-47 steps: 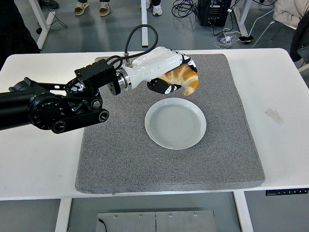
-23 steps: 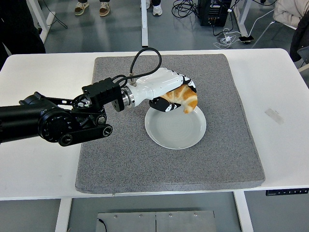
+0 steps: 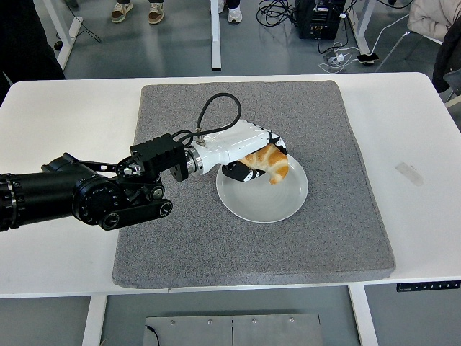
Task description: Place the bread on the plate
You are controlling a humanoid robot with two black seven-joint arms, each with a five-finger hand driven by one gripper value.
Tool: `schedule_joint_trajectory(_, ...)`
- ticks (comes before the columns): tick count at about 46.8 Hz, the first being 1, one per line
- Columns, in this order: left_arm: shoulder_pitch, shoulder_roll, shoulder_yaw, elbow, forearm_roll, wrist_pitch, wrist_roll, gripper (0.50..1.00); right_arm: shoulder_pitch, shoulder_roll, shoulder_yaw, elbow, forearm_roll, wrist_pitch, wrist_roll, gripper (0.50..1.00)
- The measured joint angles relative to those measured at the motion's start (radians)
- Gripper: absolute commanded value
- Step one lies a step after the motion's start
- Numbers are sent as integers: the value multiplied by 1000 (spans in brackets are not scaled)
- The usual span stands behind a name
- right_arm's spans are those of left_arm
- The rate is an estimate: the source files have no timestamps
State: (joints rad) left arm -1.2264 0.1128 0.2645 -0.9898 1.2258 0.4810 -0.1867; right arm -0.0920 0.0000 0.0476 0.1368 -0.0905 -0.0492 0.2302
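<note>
A golden croissant (image 3: pixel 271 164) is held in my left hand (image 3: pixel 256 153), whose black-and-white fingers are curled around it. The hand holds it over the far part of a pale grey-green plate (image 3: pixel 262 198), low enough that it looks to be touching or just above the plate's surface. The plate sits near the middle of a grey mat (image 3: pixel 216 238). My left arm (image 3: pixel 86 196) comes in from the left edge, black, with a cable looping over the wrist. My right arm is out of view.
The grey mat lies on a white table (image 3: pixel 418 216). A small strip of tape (image 3: pixel 409 173) lies on the table at the right. Table legs, cables and a person's feet show on the floor beyond the far edge.
My left hand has moved toward me and down with the croissant, from above the mat behind the plate to low over the plate's far part.
</note>
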Motion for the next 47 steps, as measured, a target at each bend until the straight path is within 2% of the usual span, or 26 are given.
schedule_joint_trajectory(25,47,-12,44,33,0,44,-7,500,0,0,0,0,0,0,0,1000)
schedule_joint_trajectory(47,82,-28,45,74,0,45,-23,500,0,0,0,0,0,0,0,1000)
